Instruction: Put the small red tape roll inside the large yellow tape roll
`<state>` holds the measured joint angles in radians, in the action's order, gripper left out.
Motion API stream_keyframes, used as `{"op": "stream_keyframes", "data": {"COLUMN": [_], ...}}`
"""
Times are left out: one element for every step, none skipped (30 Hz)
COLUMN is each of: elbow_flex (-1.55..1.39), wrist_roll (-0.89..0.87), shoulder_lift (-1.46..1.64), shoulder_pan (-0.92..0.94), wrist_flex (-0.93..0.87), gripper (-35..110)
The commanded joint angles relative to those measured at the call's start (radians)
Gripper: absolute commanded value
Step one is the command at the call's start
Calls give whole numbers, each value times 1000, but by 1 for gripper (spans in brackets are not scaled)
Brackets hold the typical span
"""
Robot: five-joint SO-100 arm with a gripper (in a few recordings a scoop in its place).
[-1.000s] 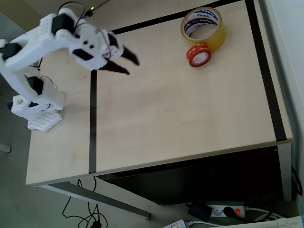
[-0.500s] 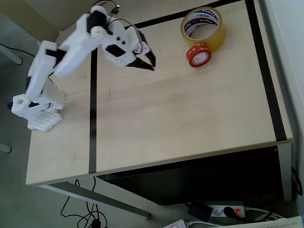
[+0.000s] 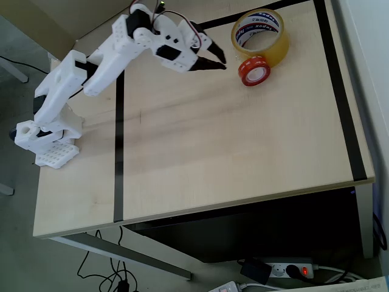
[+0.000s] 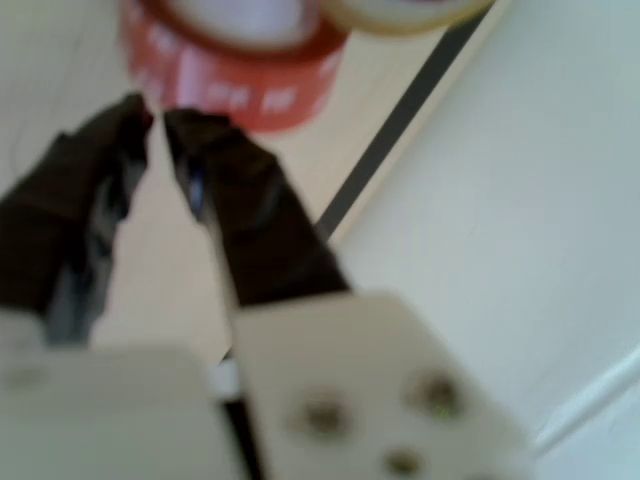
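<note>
Light wood table (image 3: 231, 152) w/ black tape lines across it, nothing between the hand and the rolls. Large yellow tape roll (image 3: 260, 38) sits near the far edge, small red tape roll (image 3: 254, 70) touching its near side, standing on its edge on the table. Hand (image 3: 216, 61) is just left of the red roll, dark fingers (image 4: 245, 215) nearly together w/ only a thin gap, holding nothing, not touching either roll
</note>
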<state>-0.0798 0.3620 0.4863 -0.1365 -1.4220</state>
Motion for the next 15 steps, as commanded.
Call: {"op": "stream_keyframes", "data": {"elbow_flex": [81, 81, 81, 81, 78, 78, 78, 78, 78, 77, 77, 75, 72, 69, 67], "wrist_roll": [18, 20, 21, 28, 32, 34, 41, 41, 43, 48, 51, 52, 52, 52, 52], "shoulder_lift": [26, 14, 3, -8, -17, -25, -34, -40, -46, -52, -55, -57, -58, -58, -58], "shoulder_pan": [-23, -26, -29, -32, -32, -34, -35, -35, -35, -34, -32, -29, -26, -23, -21], "wrist_flex": [118, 138, 156, 175, 192, 207, 224, 241, 256, 273, 290, 304, 316, 331, 342], "gripper": [0, 0, 0, 0, 0, 0, 0, 0, 0, 0, 0, 0, 0, 0, 0]}}
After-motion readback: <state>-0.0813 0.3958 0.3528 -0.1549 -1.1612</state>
